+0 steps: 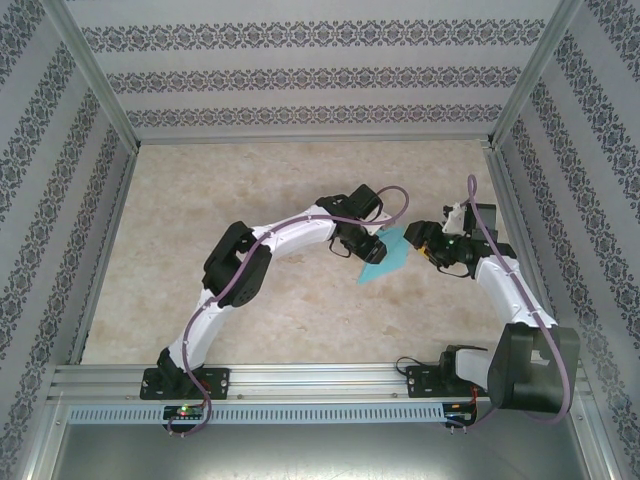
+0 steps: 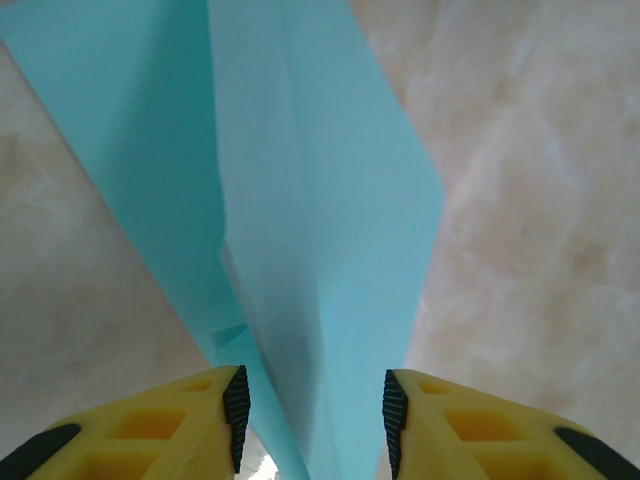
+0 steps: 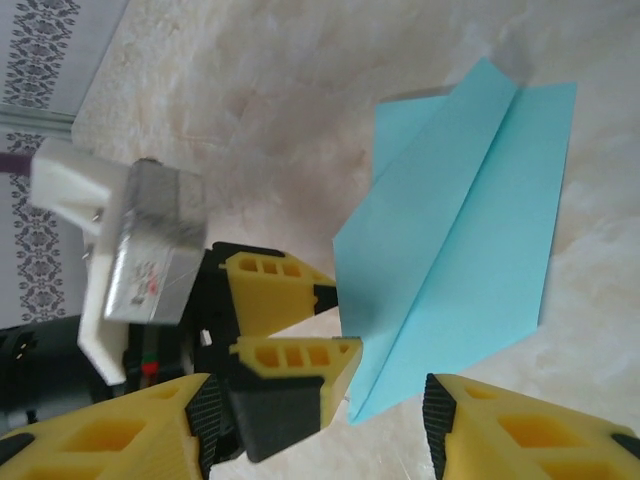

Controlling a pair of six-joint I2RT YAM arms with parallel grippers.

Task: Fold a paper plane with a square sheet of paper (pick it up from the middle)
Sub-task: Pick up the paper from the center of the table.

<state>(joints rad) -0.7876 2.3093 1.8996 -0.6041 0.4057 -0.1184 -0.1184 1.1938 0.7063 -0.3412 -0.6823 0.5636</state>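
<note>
- The paper plane (image 1: 383,258), a light-cyan dart with 1 long centre crease, lies on the table (image 1: 250,200), right of centre in the top view.
- The left gripper (image 2: 316,405) stands open astride its end; the right gripper (image 3: 322,410) is open beside it.

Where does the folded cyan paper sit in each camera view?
Top external: paper right of centre.
Left wrist: paper in the centre, running down between the jaws of the left gripper.
Right wrist: paper upper right.
Shared landmark: the left gripper at the paper's edge.
</note>
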